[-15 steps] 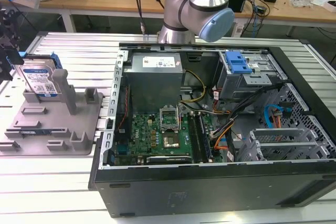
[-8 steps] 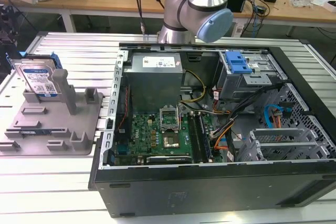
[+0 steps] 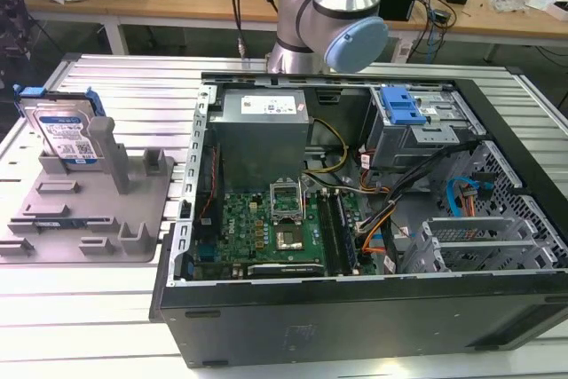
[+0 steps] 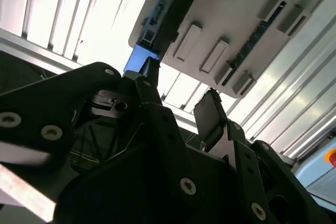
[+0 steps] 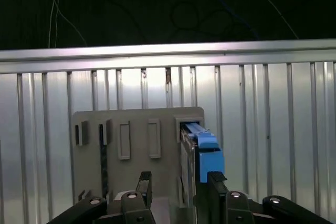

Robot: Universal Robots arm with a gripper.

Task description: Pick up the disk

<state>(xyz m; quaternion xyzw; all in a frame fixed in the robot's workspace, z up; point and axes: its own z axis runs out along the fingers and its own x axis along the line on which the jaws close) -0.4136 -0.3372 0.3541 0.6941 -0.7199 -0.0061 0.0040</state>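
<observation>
Basically nothing is picked up yet here. The disk point(image 3: 60, 135) sits upright on its edge in a slot of the grey fixture tray point(image 3: 89, 212), at the tray's far corner on the exterior view's left, with its label facing out and blue rails on its sides. The tray lies on the slatted metal desk point(image 3: 124, 77), just beside the opened computer case point(image 3: 497, 246). The arm point(image 3: 330, 19) stands behind the case.

In the first wrist view the pincer point(image 5: 177, 188) is spread apart with nothing between its fingers point(image 5: 212, 182). The disk shows edge-on beyond them, well apart, no contact at all.

Progress-wise, the pincer is pointed toward the tray and released, but the grab and the lift are both not yet done.
</observation>
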